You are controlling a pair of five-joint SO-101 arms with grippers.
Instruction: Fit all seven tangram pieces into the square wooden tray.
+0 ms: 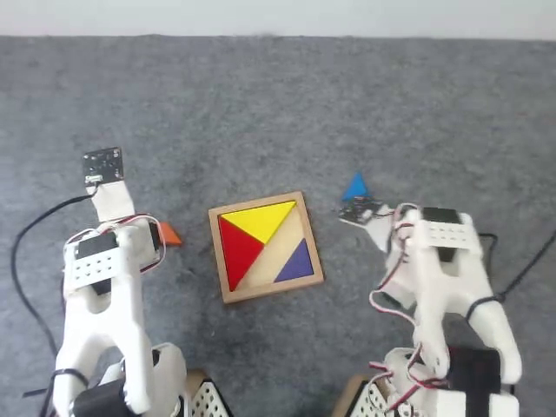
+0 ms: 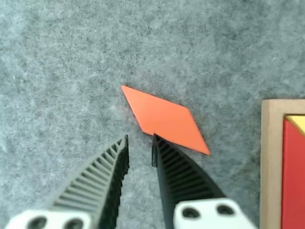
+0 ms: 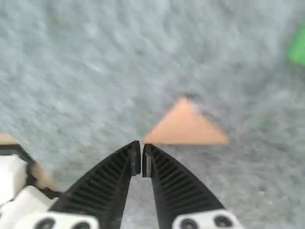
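The square wooden tray (image 1: 224, 261) lies mid-table and holds a yellow triangle (image 1: 261, 219), a red triangle (image 1: 238, 250) and a purple triangle (image 1: 295, 261). An orange parallelogram (image 2: 164, 119) lies flat on the carpet left of the tray, beside the left arm (image 1: 104, 261). My left gripper (image 2: 140, 139) is narrowly open, its tips at the parallelogram's near edge with nothing between them. A blue triangle (image 1: 355, 187) lies right of the tray, just beyond the right arm (image 1: 439, 243). My right gripper (image 3: 141, 144) is shut and empty, its tips at the corner of a triangle (image 3: 186, 129) that looks pale orange here.
Grey carpet covers the table. The tray's rim (image 2: 271, 162) and the red triangle (image 2: 293, 176) show near the parallelogram. A green piece (image 3: 298, 45) lies farther out past the pale triangle. Cables trail from both arm bases at the near edge.
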